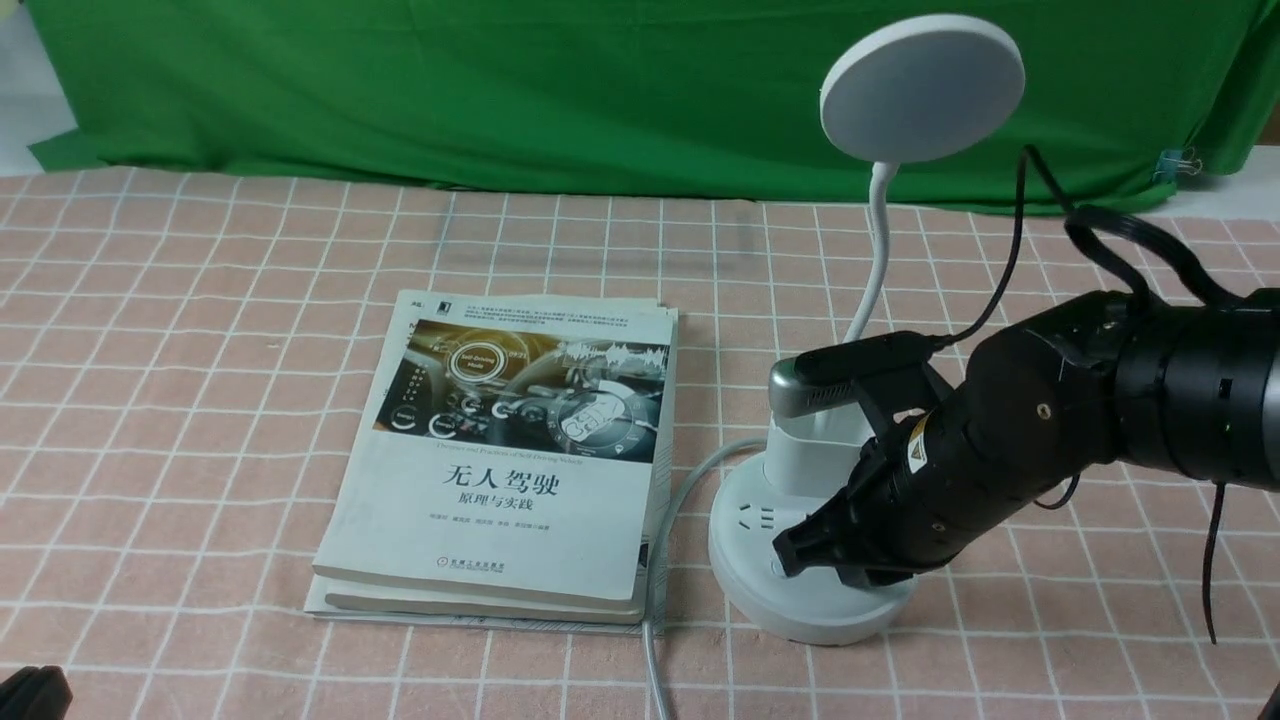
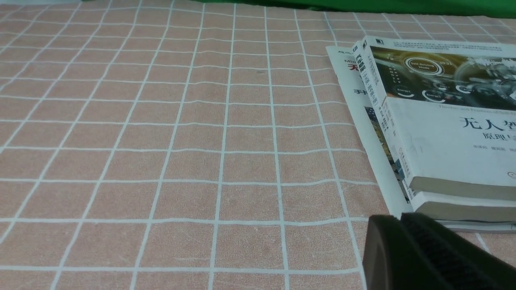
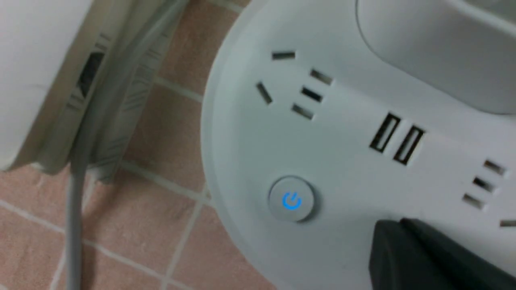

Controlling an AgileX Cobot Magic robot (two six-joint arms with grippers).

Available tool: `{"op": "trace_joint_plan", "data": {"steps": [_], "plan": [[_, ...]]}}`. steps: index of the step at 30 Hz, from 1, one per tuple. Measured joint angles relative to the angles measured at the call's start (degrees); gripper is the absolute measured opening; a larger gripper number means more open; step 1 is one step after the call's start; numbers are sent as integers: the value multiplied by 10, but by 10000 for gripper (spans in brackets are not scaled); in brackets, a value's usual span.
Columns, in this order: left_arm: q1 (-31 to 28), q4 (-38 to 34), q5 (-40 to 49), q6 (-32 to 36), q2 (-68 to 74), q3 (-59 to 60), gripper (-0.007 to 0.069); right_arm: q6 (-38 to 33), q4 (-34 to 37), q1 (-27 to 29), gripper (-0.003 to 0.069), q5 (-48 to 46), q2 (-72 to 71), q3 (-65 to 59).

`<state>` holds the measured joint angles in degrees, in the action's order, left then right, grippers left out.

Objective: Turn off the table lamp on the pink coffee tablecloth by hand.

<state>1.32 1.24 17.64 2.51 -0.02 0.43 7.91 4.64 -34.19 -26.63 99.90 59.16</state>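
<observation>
right gripper (image 3: 401,221): black tapered fingertips, resting together, hovering over or meeting the white base (image 3: 242,161); contact not certain. one table lamp (image 1: 830,600), white, standing upright on the pink tablecloth (image 1: 560,240), just beside the stacked books (image 1: 520,450). handling, as judged: base looking broad, stable, fairly heavy, its smooth plastic probably slippery and liable to be sliding under a sideways push; neck (image 1: 878,235) seeming bendy, disc head (image 1: 925,88) light and easily knocked. hold: none needed; closed tips pressing straight down on the power button (image 3: 291,199), its symbol glowing blue; if steadying, taking the base by its rim, never the neck. direction: long axis running upward from base through curving neck, leaning toward the robot's right; head tilting, its flat face looking toward the viewer.
</observation>
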Motion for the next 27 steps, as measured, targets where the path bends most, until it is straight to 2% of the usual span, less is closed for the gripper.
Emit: {"op": "trace_joint_plan", "data": {"steps": [4,16,24,27], "plan": [[0,0,0,0,0,0,6,0,1,0,40,-9,-25,-2],[0,0,0,0,0,0,6,-5,-6,0,40,-89,-221,-49],[0,0,0,0,0,0,6,-23,-11,0,46,-262,-331,-65],[0,0,0,0,0,0,6,-23,-11,0,50,-280,-357,-65]]}}
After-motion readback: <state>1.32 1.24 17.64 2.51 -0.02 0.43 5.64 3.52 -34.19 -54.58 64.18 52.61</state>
